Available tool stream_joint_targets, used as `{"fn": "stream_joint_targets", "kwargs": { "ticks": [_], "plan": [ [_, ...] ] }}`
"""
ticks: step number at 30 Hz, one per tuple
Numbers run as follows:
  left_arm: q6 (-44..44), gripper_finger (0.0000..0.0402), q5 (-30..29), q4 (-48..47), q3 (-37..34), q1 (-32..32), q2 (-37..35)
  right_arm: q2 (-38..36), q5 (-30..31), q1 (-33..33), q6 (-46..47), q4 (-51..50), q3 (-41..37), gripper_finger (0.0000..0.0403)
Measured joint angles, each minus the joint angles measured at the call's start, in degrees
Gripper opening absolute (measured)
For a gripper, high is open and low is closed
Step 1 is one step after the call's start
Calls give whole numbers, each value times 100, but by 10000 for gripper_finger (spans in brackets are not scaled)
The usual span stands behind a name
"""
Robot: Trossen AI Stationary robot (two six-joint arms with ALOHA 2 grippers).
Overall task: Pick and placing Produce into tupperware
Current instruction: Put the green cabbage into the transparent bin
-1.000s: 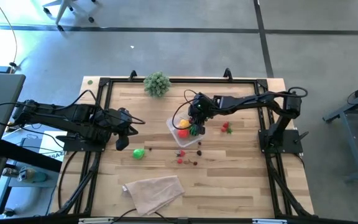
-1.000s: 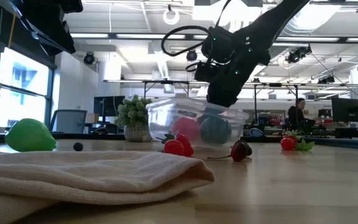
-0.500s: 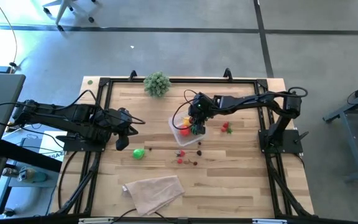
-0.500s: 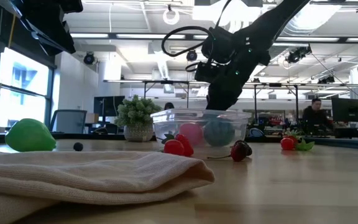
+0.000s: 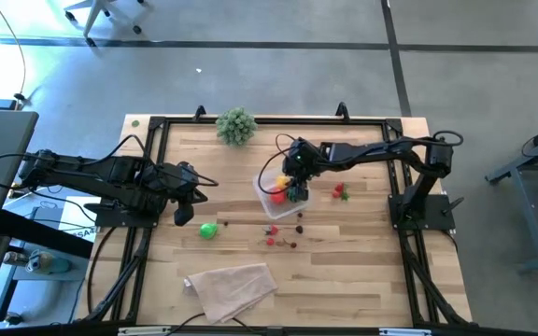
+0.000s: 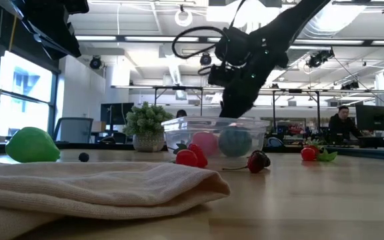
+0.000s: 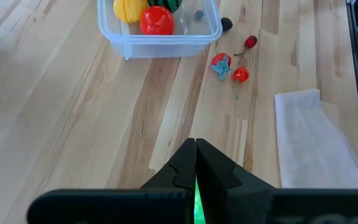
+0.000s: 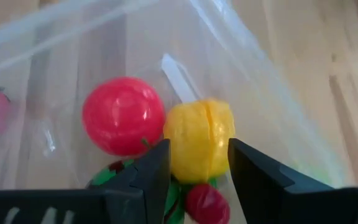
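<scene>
2 claws are sharing the bench (image 5: 344, 271): nearest the cloth, loose produce (image 5: 271, 240) is lying just short of the tupperware (image 5: 277, 197), while the right claw (image 5: 295, 192), fingers apart, is hanging directly over that box's yellow fruit (image 8: 199, 148) and red ball (image 8: 122, 115). Farther off, the left claw (image 5: 183, 217), fingers together, is waiting beside a green fruit (image 5: 208, 231).

Clear glossy plastic tupperware (image 7: 160, 38) (matt wooden table (image 5: 344, 271)).
</scene>
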Motion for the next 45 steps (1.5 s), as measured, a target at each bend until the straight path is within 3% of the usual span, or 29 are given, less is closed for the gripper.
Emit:
{"fn": "stream_joint_targets", "kwargs": {
  "ticks": [8,26,31,45],
  "plan": [
    [-1,1,0,-1,-1,1,0,-9,-145,383,-298,-71,499,154],
    [0,1,0,-1,-1,0,-2,701,-278,950,-155,592,462,154],
    [-1,1,0,-1,-1,0,0,719,-156,1098,-167,829,462,154],
    [-1,1,0,-1,-1,0,-2,698,-560,1119,-210,1156,462,154]
  ]
}}
